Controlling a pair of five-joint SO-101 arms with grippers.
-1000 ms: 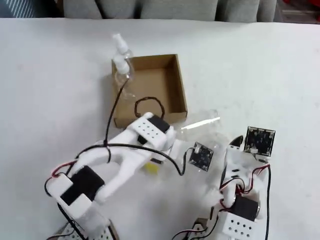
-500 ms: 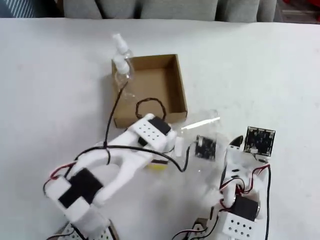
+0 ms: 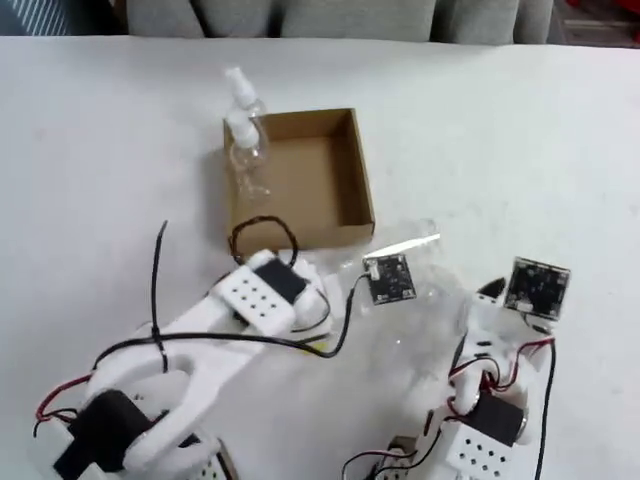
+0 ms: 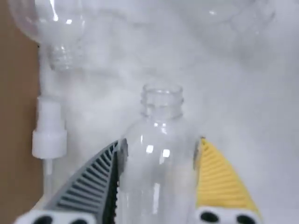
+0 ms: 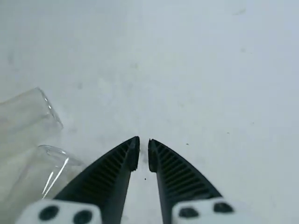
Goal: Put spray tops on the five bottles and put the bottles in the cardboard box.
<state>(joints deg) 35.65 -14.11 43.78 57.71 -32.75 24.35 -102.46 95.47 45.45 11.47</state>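
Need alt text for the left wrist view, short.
The left gripper, one grey finger and one yellow, clamps a clear uncapped bottle by its body. A loose white spray top lies beside it, with a second uncapped bottle beyond.

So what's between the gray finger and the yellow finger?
A clear bottle, its neck open, sits between them, seen in the left wrist view.
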